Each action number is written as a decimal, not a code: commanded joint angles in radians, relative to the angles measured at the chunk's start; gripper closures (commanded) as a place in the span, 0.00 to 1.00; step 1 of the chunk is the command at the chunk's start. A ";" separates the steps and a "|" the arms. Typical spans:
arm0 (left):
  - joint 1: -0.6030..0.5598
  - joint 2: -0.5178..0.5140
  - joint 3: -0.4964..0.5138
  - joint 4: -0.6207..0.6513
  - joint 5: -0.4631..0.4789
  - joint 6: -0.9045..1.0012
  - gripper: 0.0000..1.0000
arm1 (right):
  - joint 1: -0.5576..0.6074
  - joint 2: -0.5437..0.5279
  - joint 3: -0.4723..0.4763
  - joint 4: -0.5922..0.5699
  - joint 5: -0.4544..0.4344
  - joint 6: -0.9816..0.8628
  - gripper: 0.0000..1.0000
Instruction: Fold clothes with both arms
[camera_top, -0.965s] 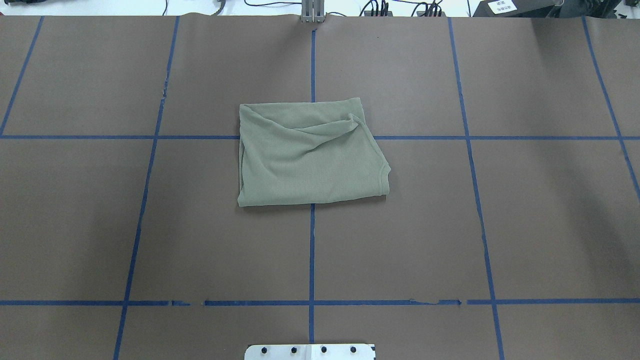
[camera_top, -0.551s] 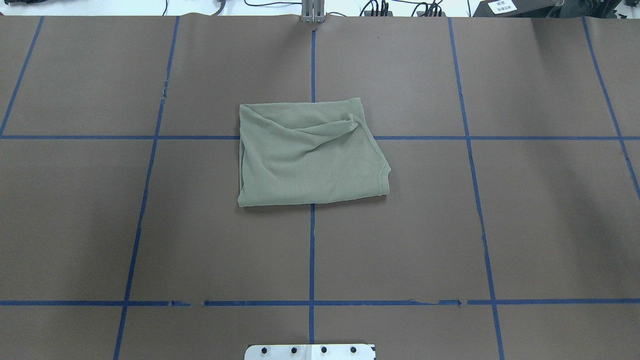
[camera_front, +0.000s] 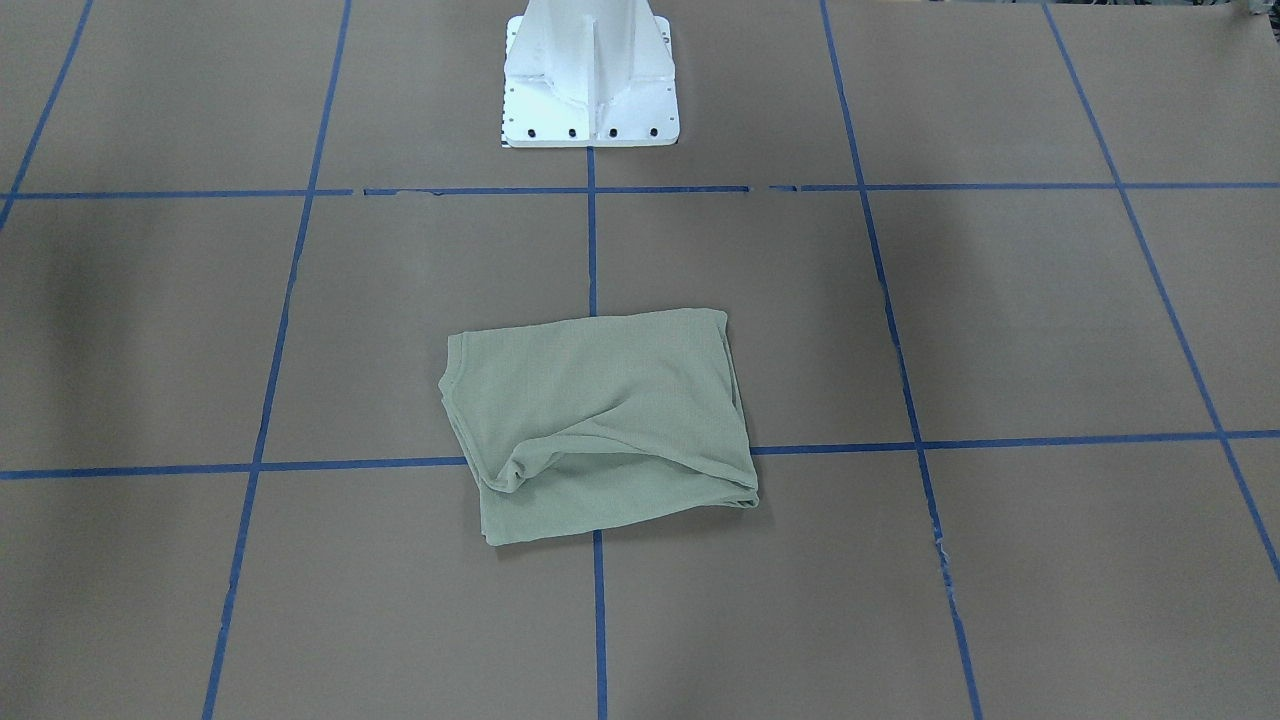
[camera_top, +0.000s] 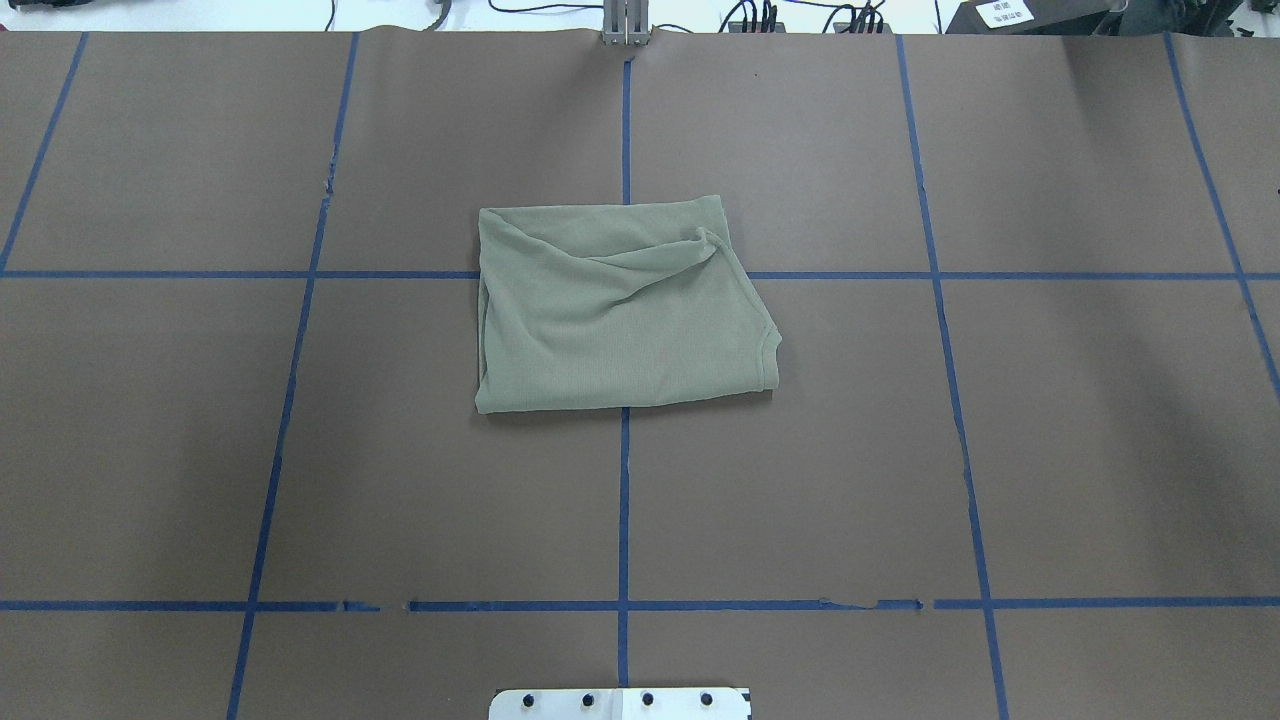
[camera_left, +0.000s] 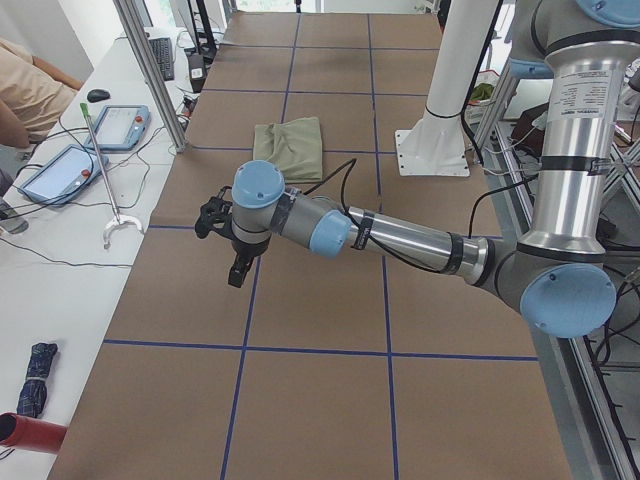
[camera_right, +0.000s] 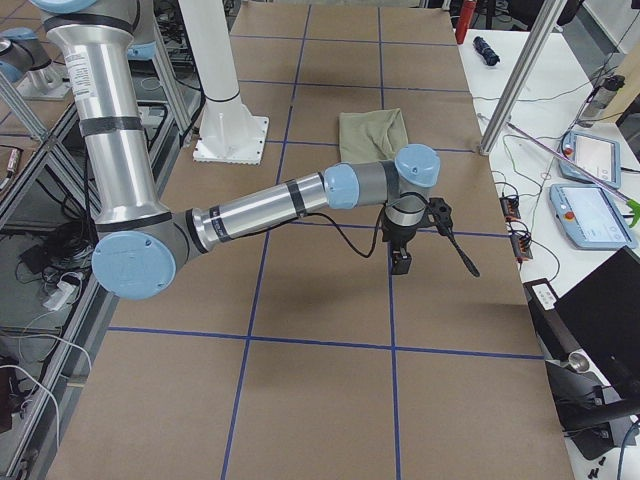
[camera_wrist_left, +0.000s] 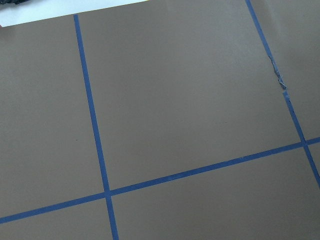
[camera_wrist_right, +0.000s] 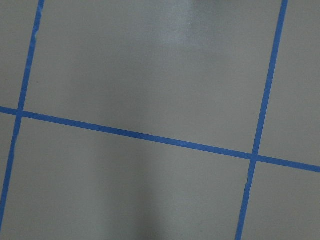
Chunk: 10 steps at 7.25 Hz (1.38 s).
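The clothes (camera_top: 620, 310) are a sage-green knit shirt folded into a rough rectangle at the middle of the brown table, with a diagonal crease across the top layer. The clothes (camera_front: 600, 420) lie alone, with nothing touching them. Both arms are held off to the table's ends. My left gripper (camera_left: 236, 270) hangs over bare paper well away from the clothes (camera_left: 290, 145). My right gripper (camera_right: 401, 262) hangs over bare paper, apart from the clothes (camera_right: 372, 132). Whether either is open or shut I cannot tell. Both wrist views show only brown paper and blue tape, save for a strip of white bench in the left one.
The white pedestal base (camera_front: 590, 80) stands at the robot's edge of the table. Blue tape lines (camera_top: 624, 500) grid the paper. White side benches carry tablets (camera_left: 122, 125), cables and aluminium posts (camera_right: 520, 70). A person's arm (camera_left: 25, 90) rests at one bench.
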 joint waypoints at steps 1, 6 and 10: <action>0.000 0.000 -0.005 0.003 0.000 -0.001 0.00 | 0.001 -0.001 0.002 -0.001 0.004 0.002 0.00; -0.002 0.005 -0.009 0.006 0.000 -0.003 0.00 | 0.001 -0.005 0.005 0.007 0.051 0.002 0.00; -0.002 0.006 -0.017 0.006 0.000 -0.003 0.00 | 0.001 -0.014 0.007 0.010 0.059 -0.003 0.00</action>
